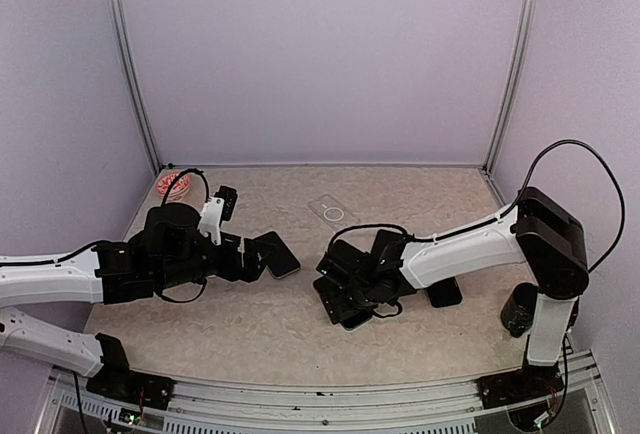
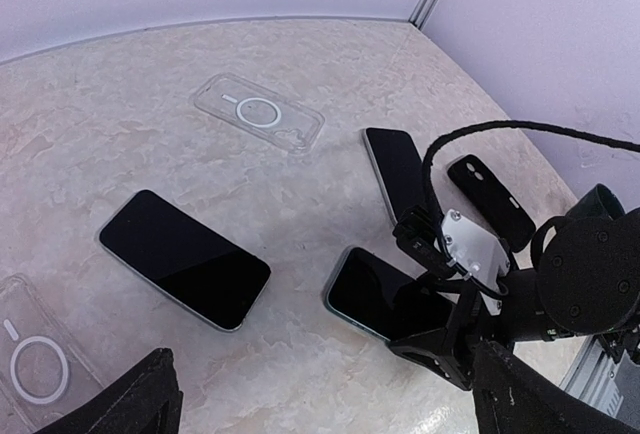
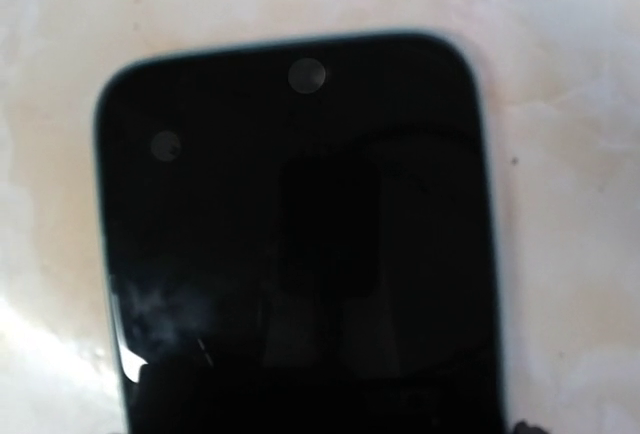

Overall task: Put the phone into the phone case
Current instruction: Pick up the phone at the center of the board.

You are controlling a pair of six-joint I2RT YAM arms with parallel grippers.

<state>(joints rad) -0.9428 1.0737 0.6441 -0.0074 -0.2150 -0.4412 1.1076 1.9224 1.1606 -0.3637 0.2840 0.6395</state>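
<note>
A dark phone [image 2: 385, 294] lies flat, screen up, on the marbled table and fills the right wrist view [image 3: 300, 244]. My right gripper [image 1: 335, 299] is low over its near end, with its jaws spread wide on either side of the phone [image 1: 352, 320]. Its fingers do not show in its own view. A clear phone case [image 1: 333, 211] with a ring on it lies further back [image 2: 258, 112]. My left gripper [image 2: 325, 384] is open and empty, facing a second dark phone [image 2: 185, 272] that lies just ahead of it [image 1: 278, 254].
A third phone [image 2: 395, 169] and a black case [image 2: 490, 202] lie beside the right arm. Another clear case [image 2: 35, 354] sits by my left finger. A red-and-white object [image 1: 172, 184] lies at the back left. Walls close in the back and sides.
</note>
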